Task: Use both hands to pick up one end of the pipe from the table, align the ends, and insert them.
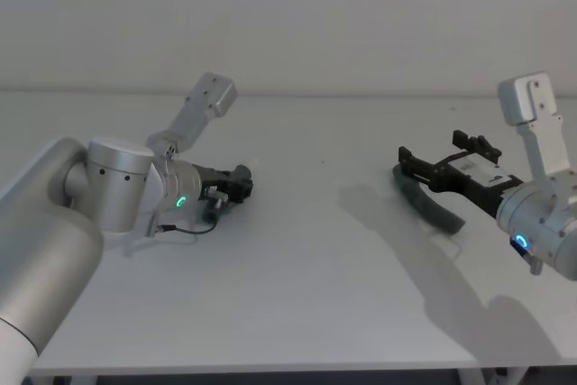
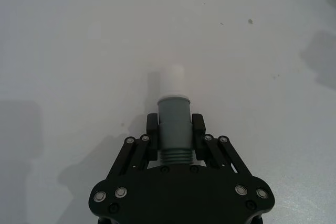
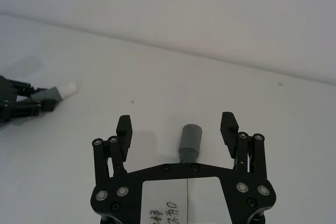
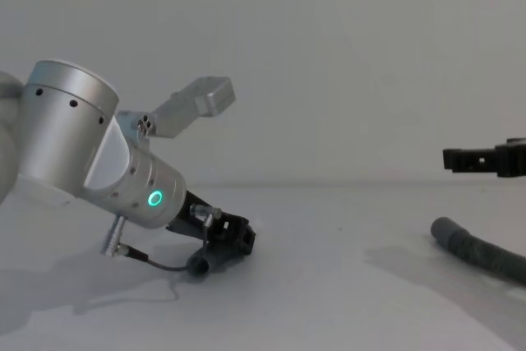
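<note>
My left gripper is shut on the short stub of the pipe, on its smooth grey cuff. The white tip sticks out in front, low over the table. In the head view this gripper is at the left. My right gripper is open and hovers above the long hose's grey cuff, which lies between its fingers. The long hose rests on the table at the right under the right gripper. In the chest view the hose lies well below that gripper.
The thick silver left arm with its green ring light leans across the table's left side. A thin black cable hangs in a loop under it. A white wall stands behind the table.
</note>
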